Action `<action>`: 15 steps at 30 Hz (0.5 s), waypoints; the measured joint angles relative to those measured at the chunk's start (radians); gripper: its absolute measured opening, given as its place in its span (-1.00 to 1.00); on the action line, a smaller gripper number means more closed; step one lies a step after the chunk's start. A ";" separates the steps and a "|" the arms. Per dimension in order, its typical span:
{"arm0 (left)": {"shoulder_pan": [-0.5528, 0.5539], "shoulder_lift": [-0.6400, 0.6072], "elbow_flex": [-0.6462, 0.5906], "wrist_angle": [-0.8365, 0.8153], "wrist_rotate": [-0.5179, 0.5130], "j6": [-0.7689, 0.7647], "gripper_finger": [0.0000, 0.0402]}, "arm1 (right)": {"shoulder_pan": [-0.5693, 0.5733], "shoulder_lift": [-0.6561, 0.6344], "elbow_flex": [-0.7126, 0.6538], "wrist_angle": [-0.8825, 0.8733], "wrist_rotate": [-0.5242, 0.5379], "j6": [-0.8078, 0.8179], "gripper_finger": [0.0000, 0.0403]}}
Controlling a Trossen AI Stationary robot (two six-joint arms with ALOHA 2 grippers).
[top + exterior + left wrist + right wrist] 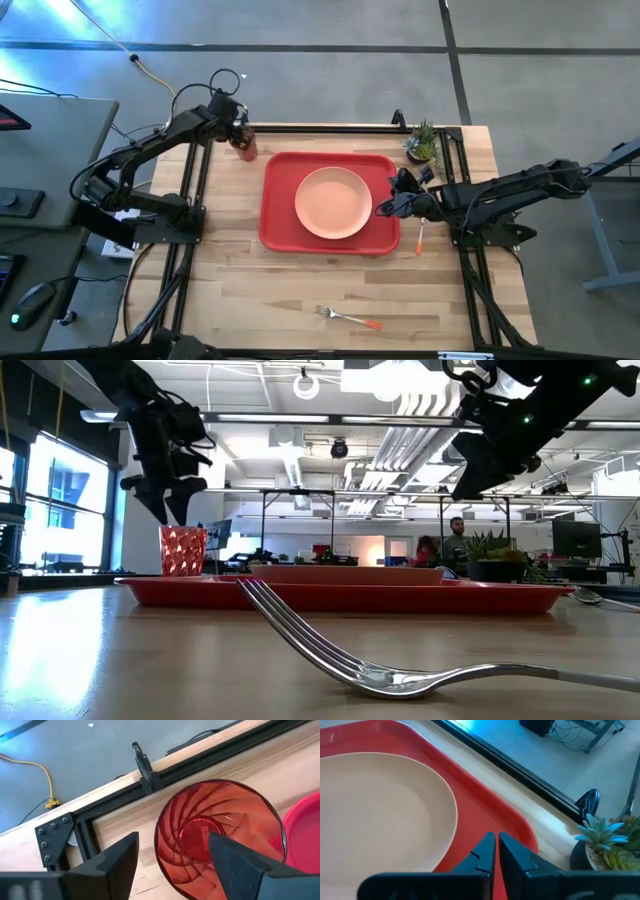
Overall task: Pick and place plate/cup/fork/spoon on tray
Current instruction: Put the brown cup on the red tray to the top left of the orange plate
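The red-orange cup (246, 149) stands upright on the table just off the red tray's (280, 200) far left corner. My left gripper (238, 135) hangs open just above it. In the left wrist view one finger (235, 862) is over the cup's (220, 815) inside and the other (117, 857) is outside its rim. The peach plate (333, 202) lies in the tray. My right gripper (385, 208) is shut and empty, raised over the tray's right part beside the plate (380, 810). The spoon (421, 237) lies on the table right of the tray. The fork (348, 317) lies near the front edge.
A small potted plant (424, 143) stands at the far right, close behind my right arm. A black metal frame (320, 127) runs along the table's far edge and sides. Bare wood lies between the tray and the fork.
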 joint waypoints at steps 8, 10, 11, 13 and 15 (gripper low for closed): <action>0.021 0.126 0.000 -0.008 0.035 0.057 0.07 | 0.000 0.000 0.000 0.000 -0.105 0.008 -0.93; 0.023 0.147 0.000 -0.009 0.035 0.077 0.00 | 0.000 0.000 0.000 0.000 -0.134 0.009 -0.93; 0.023 0.156 0.000 -0.008 0.037 0.094 -0.05 | 0.000 0.000 0.000 0.001 -0.145 0.015 -0.93; 0.019 0.164 0.000 -0.010 0.047 0.129 -0.16 | 0.000 0.000 0.000 0.001 -0.158 0.023 -0.93; 0.010 0.161 0.000 -0.010 0.044 0.141 -0.30 | 0.000 0.000 0.000 0.001 -0.165 0.035 -0.93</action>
